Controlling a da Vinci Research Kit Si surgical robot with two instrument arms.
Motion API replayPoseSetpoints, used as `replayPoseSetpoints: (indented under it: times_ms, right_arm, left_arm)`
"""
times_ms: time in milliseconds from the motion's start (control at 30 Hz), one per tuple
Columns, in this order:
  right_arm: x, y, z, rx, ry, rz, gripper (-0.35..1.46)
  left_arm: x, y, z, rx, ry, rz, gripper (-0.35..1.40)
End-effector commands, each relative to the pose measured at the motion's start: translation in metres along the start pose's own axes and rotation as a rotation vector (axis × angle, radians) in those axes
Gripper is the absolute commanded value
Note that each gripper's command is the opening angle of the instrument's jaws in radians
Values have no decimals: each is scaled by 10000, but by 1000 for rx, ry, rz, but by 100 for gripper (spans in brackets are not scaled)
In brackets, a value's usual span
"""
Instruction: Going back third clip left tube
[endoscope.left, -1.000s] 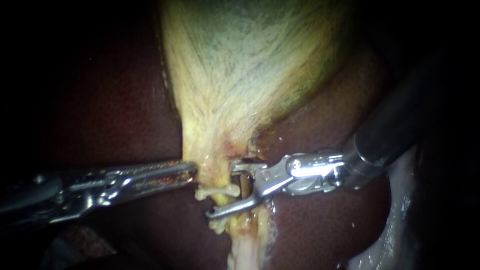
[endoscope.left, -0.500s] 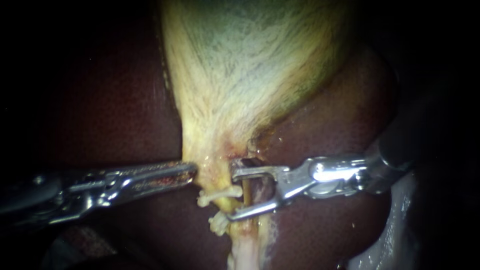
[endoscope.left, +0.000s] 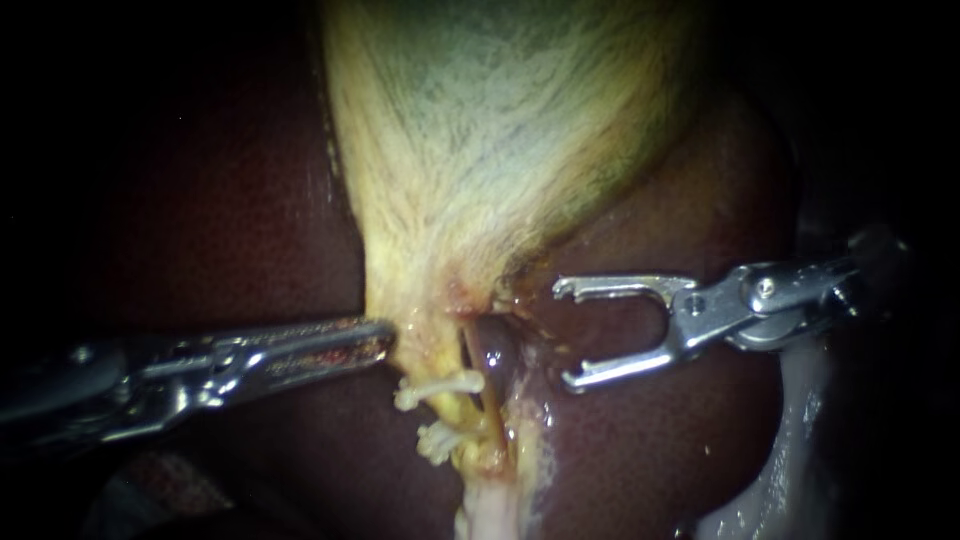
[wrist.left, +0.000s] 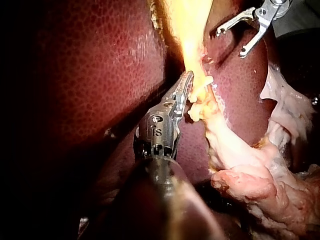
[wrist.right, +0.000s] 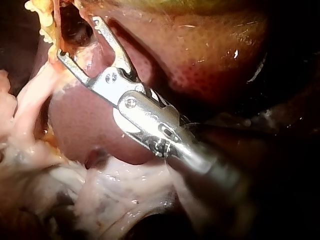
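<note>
The yellow-green gallbladder (endoscope.left: 500, 150) narrows down to a yellow tube (endoscope.left: 458, 412) that carries two white clips (endoscope.left: 440, 385) (endoscope.left: 437, 440). A thin orange strand (endoscope.left: 487, 395) runs just right of that tube. My left instrument (endoscope.left: 385, 340) comes in from the left with its jaws shut on the edge of the gallbladder's neck, just above the clips (wrist.left: 200, 87). My right instrument (endoscope.left: 562, 334) hangs over the liver, right of the tubes and apart from them. Its jaws are open with nothing between them, as also seen in its own view (wrist.right: 77, 37) and beyond the left one (wrist.left: 230, 44).
Dark red liver (endoscope.left: 250, 220) lies on both sides of the gallbladder and under both instruments. Pale whitish tissue (endoscope.left: 790, 440) runs along the lower right edge and bunches below the tubes (wrist.left: 260, 180).
My right instrument has pulled back to the right, off the tubes, with its jaws still open. The left instrument and the clips have stayed where they were.
</note>
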Motion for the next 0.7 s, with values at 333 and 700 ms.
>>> replayPoseSetpoints:
  times_ms: [333, 700]
  right_arm:
    - [1, -3, -2, -2, 0, 2, 60]
    - [3, -6, -1, -1, 0, 2, 60]
  left_arm:
    - [3, 9, 17, -4, -6, 1, -18]
    - [7, 9, 50, -15, 7, 4, -16]
